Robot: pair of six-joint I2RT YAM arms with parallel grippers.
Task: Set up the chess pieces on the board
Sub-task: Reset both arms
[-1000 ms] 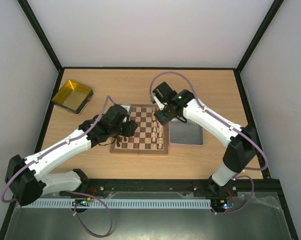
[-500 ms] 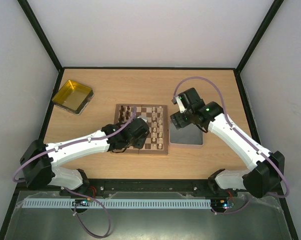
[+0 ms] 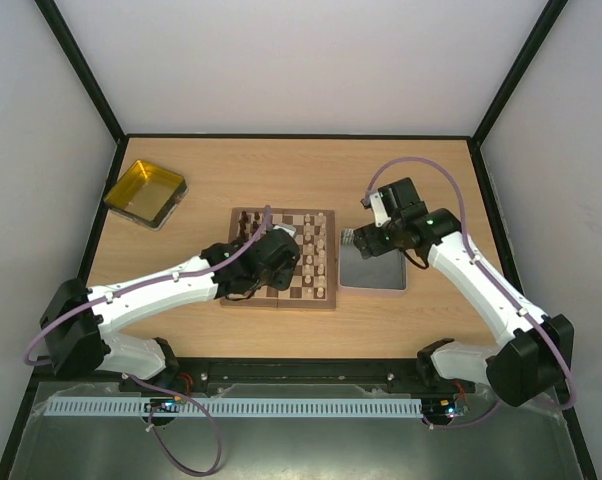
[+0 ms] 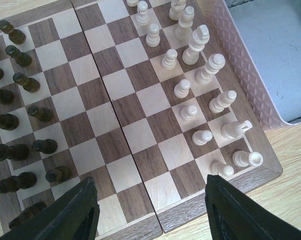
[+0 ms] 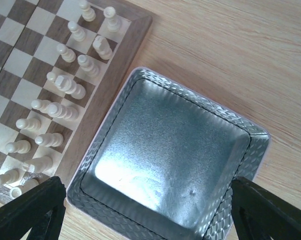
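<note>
The board (image 3: 281, 303) lies mid-table. Dark brown chess pieces (image 3: 245, 228) stand in rows along its left side and pale chess pieces (image 3: 319, 255) along its right side. In the left wrist view the board (image 4: 125, 105) shows dark pieces (image 4: 15, 120) at the left and pale pieces (image 4: 195, 45) at the right, with bare squares between. My left gripper (image 3: 284, 250) hovers over the board's near middle, open and empty (image 4: 149, 187). My right gripper (image 3: 356, 242) hovers over the grey tray, open and empty (image 5: 145, 200).
The grey metal tray (image 3: 373, 270) sits against the board's right edge and holds nothing (image 5: 170, 150). A yellow tray (image 3: 144, 193) stands at the far left. The pale pieces (image 5: 65, 85) also show in the right wrist view.
My right gripper has drawn back from the board's far right edge to above the grey tray. My left gripper has moved from the board's left side to over its near middle.
</note>
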